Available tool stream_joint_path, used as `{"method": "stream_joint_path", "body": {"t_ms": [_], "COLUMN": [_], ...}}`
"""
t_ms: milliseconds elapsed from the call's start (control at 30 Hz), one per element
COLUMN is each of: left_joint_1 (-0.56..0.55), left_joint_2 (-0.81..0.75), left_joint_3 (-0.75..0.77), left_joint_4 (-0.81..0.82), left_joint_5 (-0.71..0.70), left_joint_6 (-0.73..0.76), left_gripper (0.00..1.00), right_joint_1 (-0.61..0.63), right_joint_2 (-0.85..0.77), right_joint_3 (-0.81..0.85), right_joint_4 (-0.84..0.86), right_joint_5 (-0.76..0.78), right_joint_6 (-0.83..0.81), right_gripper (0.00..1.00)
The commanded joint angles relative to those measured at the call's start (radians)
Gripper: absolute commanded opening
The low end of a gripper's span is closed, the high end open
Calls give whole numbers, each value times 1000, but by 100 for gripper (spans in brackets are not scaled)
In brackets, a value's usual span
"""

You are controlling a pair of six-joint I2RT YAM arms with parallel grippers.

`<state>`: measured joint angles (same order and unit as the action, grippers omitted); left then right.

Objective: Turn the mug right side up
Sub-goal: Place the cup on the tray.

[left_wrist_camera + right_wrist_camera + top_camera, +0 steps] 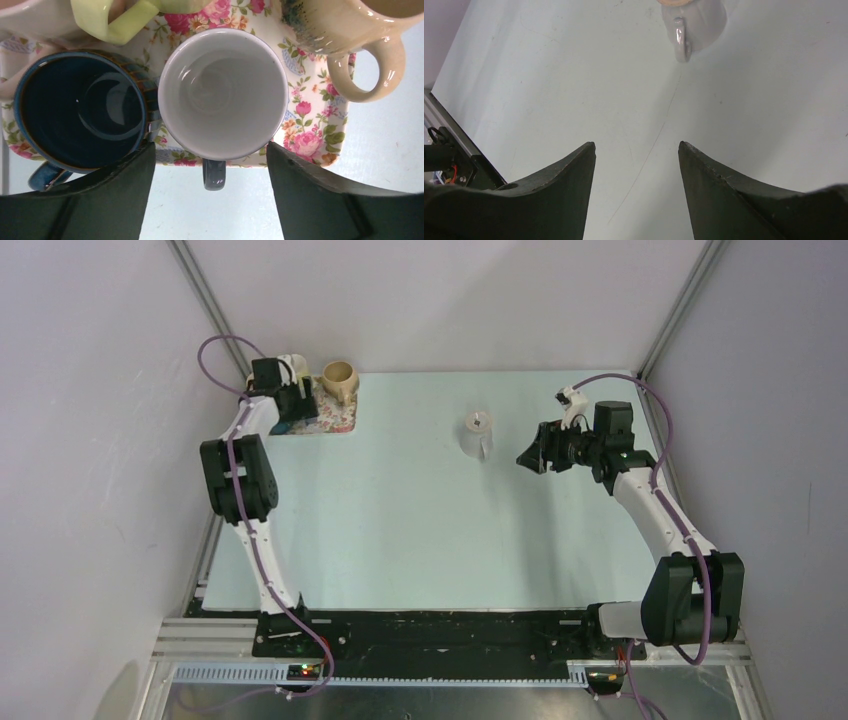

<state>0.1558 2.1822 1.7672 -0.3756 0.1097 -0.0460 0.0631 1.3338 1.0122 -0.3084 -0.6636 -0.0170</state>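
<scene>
**Left wrist view: left end effector (210, 146) open over the tray; white mug (478, 435) mouth up mid-frame**

The left end effector's two dark fingers (125, 200) stand wide apart at the bottom of the left wrist frame and grip nothing. Just past their tips a white mug (222, 95) stands mouth up. Its grey handle juts over the edge of the floral tray (310, 135). A dark blue mug (80, 120) sits just beside it at frame left, also upright. A cream mug (350, 30) fills the upper right, and a yellow-green handle (125, 20) shows at the top edge (its mug is mostly cut off).

The right end effector (636, 145) is also parted, with nothing between its fingers, above the bare pale bench (574, 75). The grey mug lies ahead of it at the top of the right wrist frame, handle toward the camera and clear of the fingers. In the top external view it stands alone just above centre with its closed base facing up, well apart from the tray at upper left.
</scene>
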Motion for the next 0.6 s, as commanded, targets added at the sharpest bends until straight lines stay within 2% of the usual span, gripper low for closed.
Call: {"method": "stream_joint_path", "body": {"t_ms": [0, 67, 167, 300, 433, 567], "left_joint_1": [14, 15, 13, 11, -27, -110], "left_joint_2": [-44, -79, -169, -311, -458, -575], "left_joint_3": [17, -6, -62, -144, -276, -447], "left_joint_4": [29, 31, 31, 31, 32, 31], "left_joint_5": [19, 40, 98, 219, 299, 357], "left_joint_6": [-10, -13, -31, -64, -46, 72], "left_gripper": [93, 99, 100, 100, 100, 100], "right_joint_1": [-5, -5, 8, 71, 146, 223], "right_joint_2": [-15, -14, -12, 9, 127, 266], "right_joint_3": [-2, -1, 0, 19, 107, 250], "right_joint_4": [34, 36, 45, 46, 4, -40], "right_joint_5": [-3, -3, 22, 167, 340, 451], "right_joint_6": [3, 1, -10, -63, -91, -142], "right_gripper": [66, 66, 66, 69, 69, 69]}}
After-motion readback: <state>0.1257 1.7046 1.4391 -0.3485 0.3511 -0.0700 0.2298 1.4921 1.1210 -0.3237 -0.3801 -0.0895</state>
